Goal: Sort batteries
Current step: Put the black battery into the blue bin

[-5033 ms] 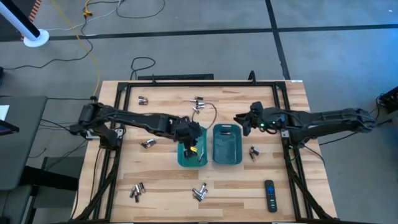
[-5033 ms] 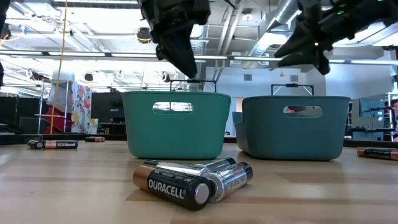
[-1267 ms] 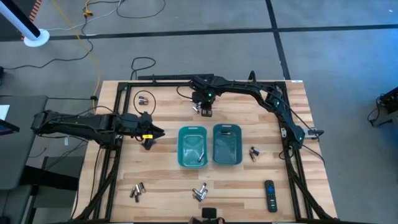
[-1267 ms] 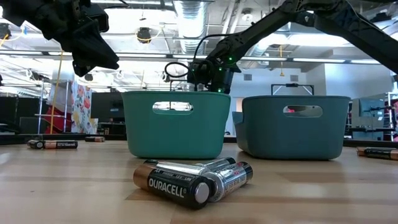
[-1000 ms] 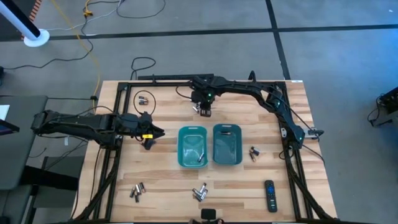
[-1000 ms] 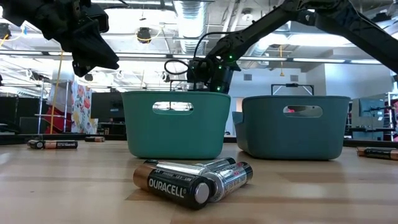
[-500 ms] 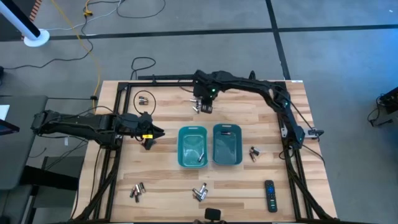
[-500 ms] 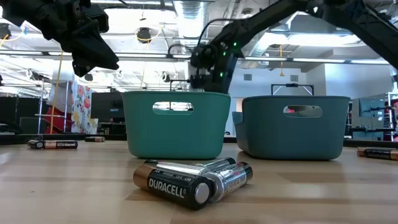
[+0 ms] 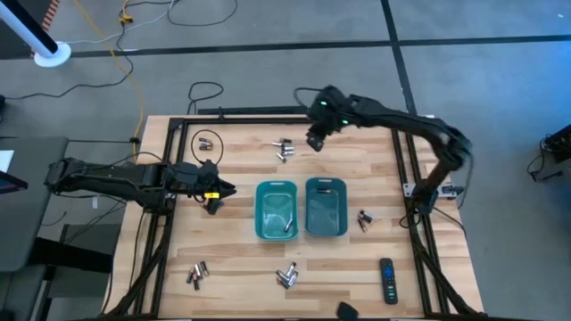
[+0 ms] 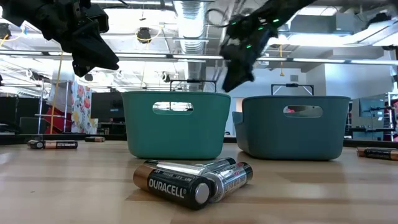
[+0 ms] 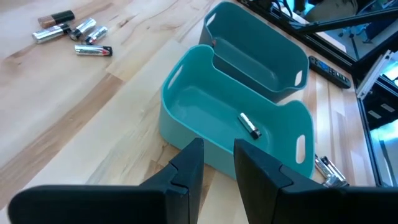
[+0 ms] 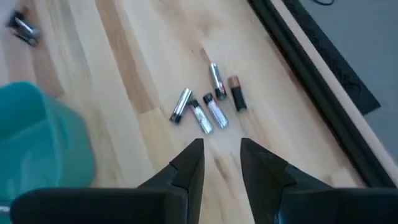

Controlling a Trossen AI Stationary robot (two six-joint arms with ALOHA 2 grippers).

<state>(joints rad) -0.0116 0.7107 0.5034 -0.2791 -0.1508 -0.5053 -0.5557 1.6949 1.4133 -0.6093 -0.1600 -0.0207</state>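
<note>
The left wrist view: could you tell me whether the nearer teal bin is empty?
No, one silvery battery lies on the floor of the nearer teal bin.

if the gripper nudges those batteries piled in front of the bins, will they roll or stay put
Likely to roll: the front batteries are smooth cylinders lying on their sides on the flat wooden table. Touching neighbours, they would probably scatter together. Their glossy casings look slippery, and they appear rigid and dense.

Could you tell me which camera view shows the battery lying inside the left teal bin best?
The left wrist view: it looks down into the left bin, showing the battery lying on its floor. The high view shows it only as a small speck. The low and right wrist views do not show it.
</note>
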